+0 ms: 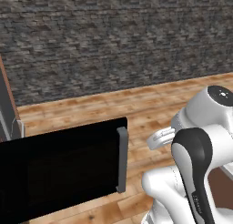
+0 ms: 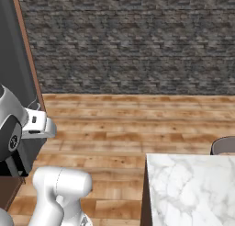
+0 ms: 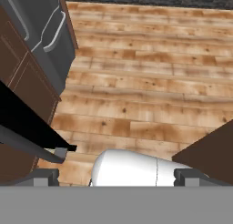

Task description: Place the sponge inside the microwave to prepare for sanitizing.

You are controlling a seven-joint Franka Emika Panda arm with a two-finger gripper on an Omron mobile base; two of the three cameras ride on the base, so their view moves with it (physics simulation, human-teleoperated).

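Observation:
The microwave's black glass door (image 1: 63, 168) stands swung open at the lower left of the left base view, with its grey vertical handle (image 1: 121, 159) on the free edge. The same door shows edge-on as a black strip (image 3: 27, 125) at the left of the hand view. My gripper (image 3: 118, 175) points down at the wooden floor, beside that door edge. Its fingertips (image 3: 45, 176) are far apart, open, with nothing between them. The sponge is out of view, and the microwave's interior is hidden.
A grey fridge (image 3: 50, 36) with curved handles and dark wood cabinets (image 3: 18, 82) line the left side. A white marble counter (image 2: 193, 188) sits at the lower right, a dark stool (image 2: 225, 146) behind it. A brick wall (image 1: 113, 41) closes off the wooden floor (image 2: 137, 124).

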